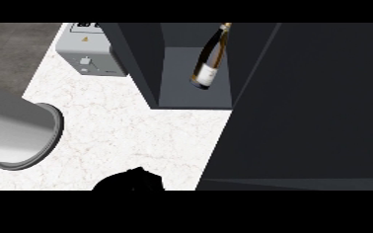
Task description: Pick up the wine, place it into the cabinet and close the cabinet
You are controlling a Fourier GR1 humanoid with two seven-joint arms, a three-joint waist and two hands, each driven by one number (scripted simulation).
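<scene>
**Wine bottle inside open cabinet, one robot hand low at the near bench edge**

One robot hand shows as a dark shape at the near edge of the bench, just left of centre. Only its top is in view; I can't tell whether its fingers are spread or curled, or whether it is the left or right one. It holds nothing visible and sits well apart from the bottle.

Outward from it: white marbled bench top, bare in the middle. At the left edge a large grey round rimmed object, possibly a pot or bowl, is cut off by the frame.

At the far left of the bench stands a grey toaster, just beside the cabinet's left wall.

The dark cabinet stands at the far centre with its interior exposed. The wine bottle is inside, on the cabinet floor near the right wall, neck toward the far edge, pale label near its base.

The cabinet door is a big dark panel filling the right side, swung open toward the near edge.
</scene>
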